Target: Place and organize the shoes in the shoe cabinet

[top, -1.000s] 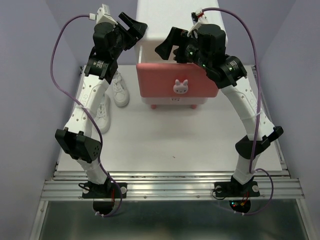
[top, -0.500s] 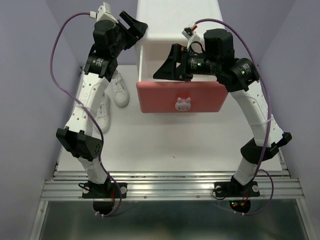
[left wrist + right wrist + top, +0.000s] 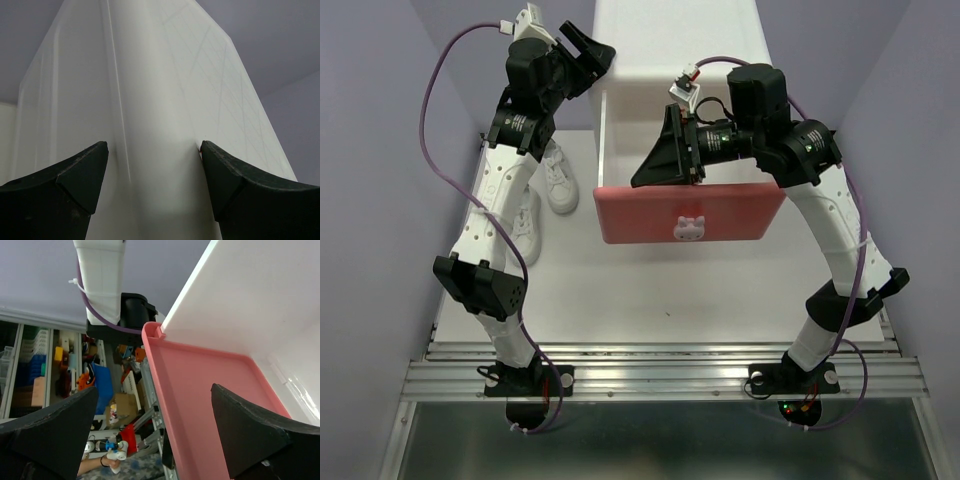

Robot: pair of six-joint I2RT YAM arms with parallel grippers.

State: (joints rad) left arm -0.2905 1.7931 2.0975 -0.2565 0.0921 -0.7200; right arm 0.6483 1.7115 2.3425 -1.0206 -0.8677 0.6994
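The white shoe cabinet (image 3: 680, 40) stands at the back middle of the table. Its darker pink drawer front (image 3: 740, 215) with the bunny knob (image 3: 689, 229) is pulled well out toward the front. My right gripper (image 3: 660, 155) is open and reaches into the drawer from above. In the right wrist view its jaws (image 3: 155, 415) straddle the rim of the pink front (image 3: 200, 390). My left gripper (image 3: 590, 55) is open against the cabinet's upper left corner (image 3: 150, 100). The two white shoes (image 3: 560, 185) (image 3: 527, 228) lie left of the cabinet, partly behind my left arm. The orange shoes are out of view.
The white table (image 3: 670, 290) is bounded by purple walls on both sides and a metal rail (image 3: 660, 370) at the front. Purple cables loop from both arms. The paler pink drawer is hidden under the open one.
The pink drawer has slid out toward the front, and my right gripper has moved forward with it. The left gripper has stayed at the cabinet's corner.
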